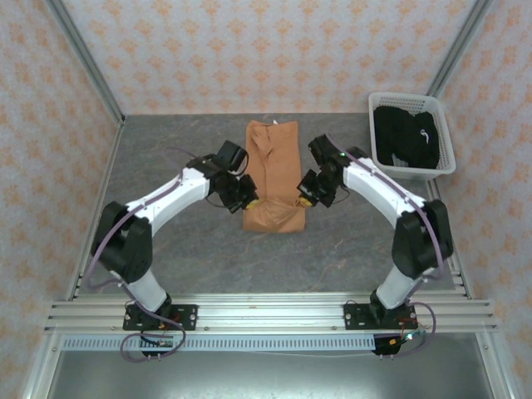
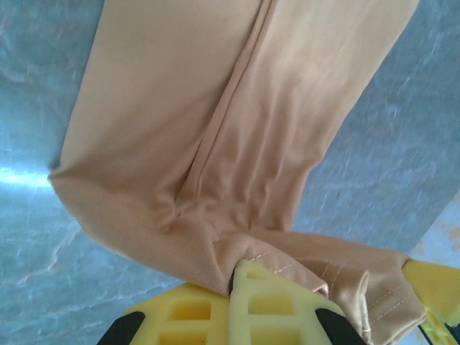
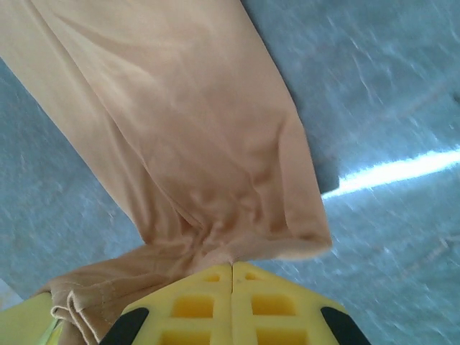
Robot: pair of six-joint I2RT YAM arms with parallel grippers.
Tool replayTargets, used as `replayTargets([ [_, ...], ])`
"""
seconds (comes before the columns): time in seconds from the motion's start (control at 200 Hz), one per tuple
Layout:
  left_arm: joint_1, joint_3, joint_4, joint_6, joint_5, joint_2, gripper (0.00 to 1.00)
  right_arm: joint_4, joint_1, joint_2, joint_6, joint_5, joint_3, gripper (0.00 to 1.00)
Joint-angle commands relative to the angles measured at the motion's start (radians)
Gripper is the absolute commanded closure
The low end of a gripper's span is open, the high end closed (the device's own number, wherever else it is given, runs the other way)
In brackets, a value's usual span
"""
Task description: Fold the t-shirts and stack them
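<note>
Your orange-tan t-shirt [image 1: 272, 162] lies on the grey table [image 1: 183, 249] as a long narrow strip, folded lengthwise, plain side up. A crease runs along its middle.

Your left gripper [image 1: 248, 198] is at the shirt's near left corner. In the left wrist view its yellow fingers [image 2: 273, 302] are pressed together on the cloth [image 2: 215, 144], with the stitched hem bunched up against their tips.

Your right gripper [image 1: 306, 196] is at the shirt's near right corner. In the right wrist view [image 3: 231, 272] the two yellow fingers meet with no gap, and the fabric [image 3: 180, 144] gathers into wrinkles where they pinch it. The near end of the shirt looks rumpled and slightly lifted between the two grippers, while the far end lies flat on the table.

Your black t-shirt [image 1: 405, 137], which has a small white mark, sits crumpled inside the white slotted basket [image 1: 407, 97]. That is to the right of the orange-tan t-shirt, level with its far end and well apart from it.
</note>
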Motion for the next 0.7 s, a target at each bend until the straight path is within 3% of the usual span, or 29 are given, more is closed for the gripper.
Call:
replayTargets([
  [0.0, 0.036, 0.114, -0.044, 0.058, -0.018, 0.073, 1.00, -0.034, -0.024, 0.087, -0.033, 0.053, 0.103, 1.00],
  [0.355, 0.128, 0.382, -0.090, 0.116, -0.030, 0.335, 1.00, -0.097, -0.070, 0.406, -0.082, 0.085, 0.452, 1.00],
  [0.696, 0.158, 0.507, -0.083, 0.122, -0.035, 0.491, 0.97, -0.116, -0.095, 0.582, -0.092, 0.091, 0.616, 1.00],
])
